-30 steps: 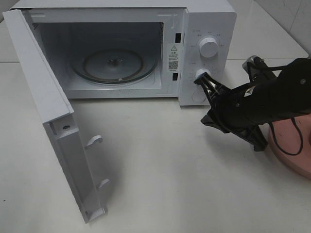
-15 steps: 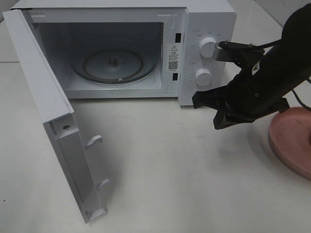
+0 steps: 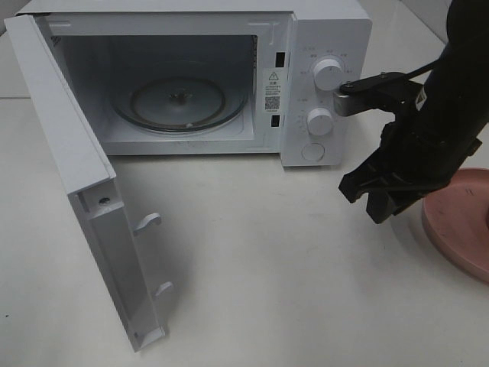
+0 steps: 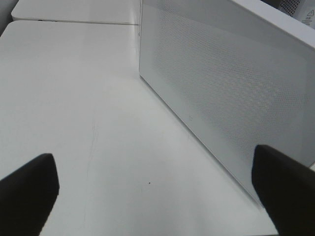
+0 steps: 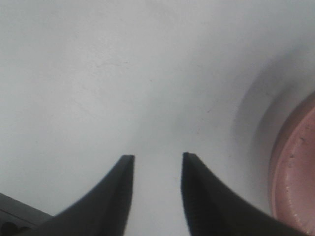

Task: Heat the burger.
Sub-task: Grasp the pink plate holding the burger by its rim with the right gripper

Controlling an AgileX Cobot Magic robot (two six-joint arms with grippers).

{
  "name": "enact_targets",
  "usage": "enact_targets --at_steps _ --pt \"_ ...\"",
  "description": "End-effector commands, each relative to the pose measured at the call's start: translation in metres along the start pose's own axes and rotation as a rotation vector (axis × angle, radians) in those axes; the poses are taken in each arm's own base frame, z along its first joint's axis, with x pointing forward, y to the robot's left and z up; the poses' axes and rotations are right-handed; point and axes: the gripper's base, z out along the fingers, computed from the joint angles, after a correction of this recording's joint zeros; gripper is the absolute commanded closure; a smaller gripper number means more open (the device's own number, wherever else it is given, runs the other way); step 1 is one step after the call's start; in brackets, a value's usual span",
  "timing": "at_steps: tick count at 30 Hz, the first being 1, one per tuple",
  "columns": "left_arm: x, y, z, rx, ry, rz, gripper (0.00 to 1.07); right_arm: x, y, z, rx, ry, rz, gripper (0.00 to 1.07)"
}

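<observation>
Jaws of the right gripper (image 5: 155, 158) stand parted and empty just beside the pink plate (image 3: 458, 229), the burger out of sight, so best widen them and close softly round its buns

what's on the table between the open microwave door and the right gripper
Nothing: in the exterior high view, only bare white table separates the door and the right gripper.
</observation>
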Motion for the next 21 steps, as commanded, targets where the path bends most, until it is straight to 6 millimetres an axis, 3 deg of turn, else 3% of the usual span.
enact_targets --at_steps 1,2,3,5,21 --pt "0.001 -0.001 -0.002 0.008 -0.022 -0.004 0.07 0.001 -0.009 -0.004 0.02 0.001 0.019 0.28" --pt "0.001 -0.001 -0.002 0.008 -0.022 -0.004 0.07 0.001 -0.009 -0.004 0.02 0.001 0.019 0.28" --pt "0.001 -0.001 -0.002 0.008 -0.022 -0.004 0.07 0.002 -0.016 -0.004 0.036 0.008 0.029 0.1" --pt "0.001 -0.001 -0.002 0.008 -0.022 -0.004 0.07 0.004 -0.022 -0.004 0.042 0.025 0.051 0.04" --pt "0.001 -0.001 -0.002 0.008 -0.022 -0.004 0.07 0.011 -0.069 -0.001 0.136 0.047 0.203 0.08"
